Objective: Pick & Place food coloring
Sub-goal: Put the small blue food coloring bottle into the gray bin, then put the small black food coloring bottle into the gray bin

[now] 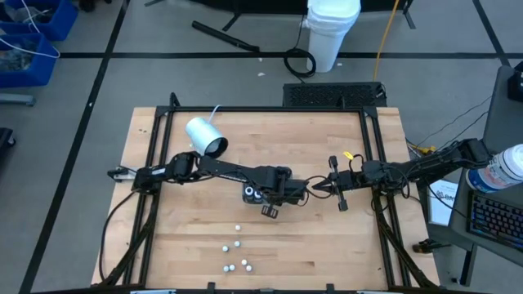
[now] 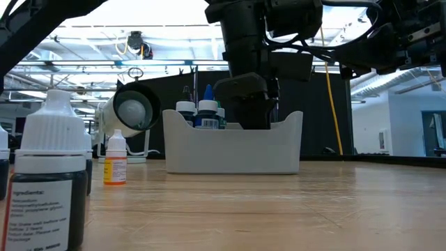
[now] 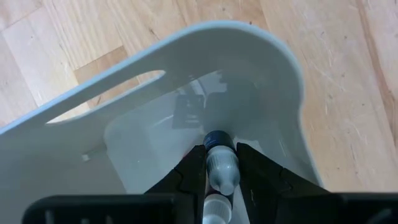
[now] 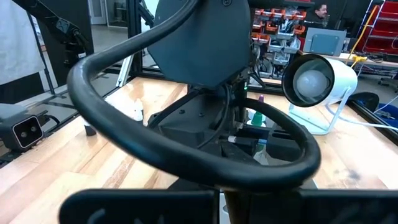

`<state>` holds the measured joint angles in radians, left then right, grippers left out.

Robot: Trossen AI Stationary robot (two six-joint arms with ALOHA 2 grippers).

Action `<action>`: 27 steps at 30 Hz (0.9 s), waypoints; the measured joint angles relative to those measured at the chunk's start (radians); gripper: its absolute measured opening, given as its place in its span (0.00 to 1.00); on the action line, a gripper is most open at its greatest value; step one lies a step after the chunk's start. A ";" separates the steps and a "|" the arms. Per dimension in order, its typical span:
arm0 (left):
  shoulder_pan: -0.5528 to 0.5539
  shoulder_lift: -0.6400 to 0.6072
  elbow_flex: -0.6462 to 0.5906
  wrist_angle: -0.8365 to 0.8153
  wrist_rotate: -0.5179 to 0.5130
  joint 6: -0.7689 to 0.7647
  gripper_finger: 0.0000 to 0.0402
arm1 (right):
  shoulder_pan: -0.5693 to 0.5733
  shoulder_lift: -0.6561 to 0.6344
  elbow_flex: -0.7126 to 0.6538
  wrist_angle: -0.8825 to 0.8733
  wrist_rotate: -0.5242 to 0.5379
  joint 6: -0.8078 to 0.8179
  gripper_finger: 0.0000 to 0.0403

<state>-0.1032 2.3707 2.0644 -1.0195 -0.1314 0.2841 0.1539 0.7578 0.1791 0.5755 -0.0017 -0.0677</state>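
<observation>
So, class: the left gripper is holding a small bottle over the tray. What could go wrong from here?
1. The bottle is pinched only at its sides by the left gripper; it could slip or tilt.
2. Bottles already standing in the tray could be knocked over.
3. The right gripper waits close by, risking a bump.

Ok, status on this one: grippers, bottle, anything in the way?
Left gripper shut on a bottle, over the tray. Right gripper shut, empty, beside the tray. Loose bottles wait on the table; nothing blocking.
</observation>
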 joint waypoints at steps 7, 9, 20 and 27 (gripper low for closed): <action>0.000 0.000 0.000 0.000 0.000 0.004 0.27 | 0.000 0.000 0.000 -0.001 0.000 0.000 0.00; 0.000 0.000 0.000 0.000 -0.001 0.010 0.31 | 0.000 0.000 0.000 -0.001 0.000 0.000 0.00; -0.007 -0.017 0.033 -0.043 -0.073 0.030 0.43 | 0.000 0.000 0.000 -0.002 0.000 0.000 0.00; -0.059 -0.133 0.083 -0.148 -0.080 -0.060 0.43 | 0.000 0.000 0.000 -0.013 0.000 0.001 0.00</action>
<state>-0.1621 2.2377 2.1478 -1.1677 -0.2111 0.2240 0.1543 0.7574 0.1791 0.5623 -0.0019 -0.0671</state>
